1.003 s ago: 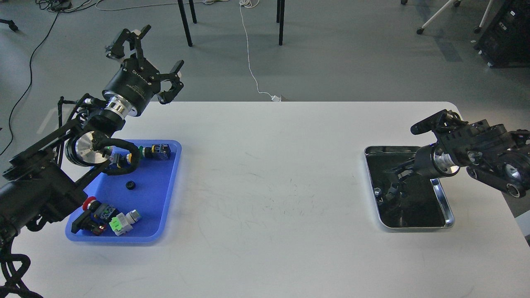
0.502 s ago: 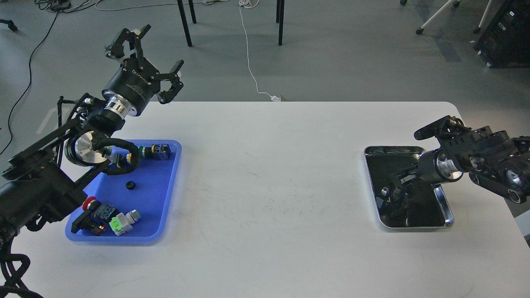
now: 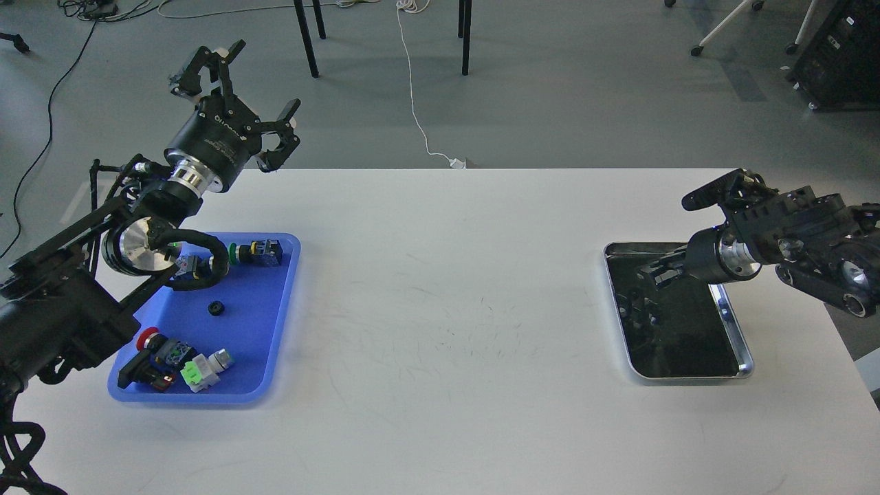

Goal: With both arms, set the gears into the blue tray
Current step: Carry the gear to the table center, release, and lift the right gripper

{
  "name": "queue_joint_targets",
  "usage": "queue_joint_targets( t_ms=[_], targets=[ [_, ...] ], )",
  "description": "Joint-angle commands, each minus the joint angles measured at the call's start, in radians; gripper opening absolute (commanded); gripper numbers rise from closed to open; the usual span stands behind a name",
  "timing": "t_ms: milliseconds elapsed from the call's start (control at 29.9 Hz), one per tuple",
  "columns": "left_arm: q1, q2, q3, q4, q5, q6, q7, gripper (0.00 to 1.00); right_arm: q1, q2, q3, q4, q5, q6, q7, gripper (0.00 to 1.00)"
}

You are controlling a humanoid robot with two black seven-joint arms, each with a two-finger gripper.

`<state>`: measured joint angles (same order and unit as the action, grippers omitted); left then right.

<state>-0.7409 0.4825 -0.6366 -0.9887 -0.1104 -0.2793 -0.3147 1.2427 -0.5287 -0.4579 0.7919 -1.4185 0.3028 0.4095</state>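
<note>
The blue tray (image 3: 271,323) lies at the table's left front. One small black gear (image 3: 217,309) rests near its middle. My left gripper (image 3: 237,103) is raised above and behind the tray's far end, fingers spread open, nothing between them. My right gripper (image 3: 650,278) hangs low over the silver metal tray (image 3: 734,323) at the right. Its dark fingers blend with the tray's dark inside, so I cannot tell their state or whether they hold anything. Other gears are not distinguishable in that dark tray.
Colourful push-button switches lie in the blue tray: one with a red cap (image 3: 148,340), one green and grey (image 3: 203,370), one at the far end (image 3: 258,253). The white table (image 3: 447,309) stretches between the trays. Chair legs and cables are on the floor behind.
My right gripper has shifted slightly toward the metal tray's far end. My left gripper has shifted a little up and to the left, still open.
</note>
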Motion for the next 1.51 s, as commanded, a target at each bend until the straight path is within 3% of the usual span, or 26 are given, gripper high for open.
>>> queue_joint_targets(
  t_ms=[0,167,535,1037,1171,1405,1472],
  targets=[
    [-0.002,0.002,0.0,-0.004,0.0,0.0,0.0,0.98,0.09,0.012,0.007,0.078,0.032,-0.002,-0.001,0.18],
    [-0.002,0.005,0.0,-0.005,0.001,0.005,0.0,0.98,0.146,0.11,0.007,0.173,0.183,-0.005,0.006,0.17],
    [-0.002,0.039,0.001,-0.007,0.006,0.0,0.0,0.98,0.058,0.413,-0.007,0.089,0.266,-0.05,0.054,0.17],
    [0.008,0.054,0.001,-0.01,0.006,0.003,-0.001,0.98,-0.037,0.481,-0.056,0.018,0.263,-0.077,0.065,0.22],
    [0.006,0.056,0.001,-0.01,0.009,0.002,-0.004,0.98,-0.04,0.484,-0.079,0.013,0.263,-0.117,0.065,0.28],
    [0.006,0.059,0.005,-0.01,0.011,0.002,-0.006,0.98,-0.023,0.484,-0.074,0.015,0.265,-0.128,0.065,0.56],
    [0.005,0.062,0.008,-0.01,0.011,0.002,-0.004,0.98,-0.008,0.478,-0.059,0.017,0.268,-0.133,0.061,0.72]
  ],
)
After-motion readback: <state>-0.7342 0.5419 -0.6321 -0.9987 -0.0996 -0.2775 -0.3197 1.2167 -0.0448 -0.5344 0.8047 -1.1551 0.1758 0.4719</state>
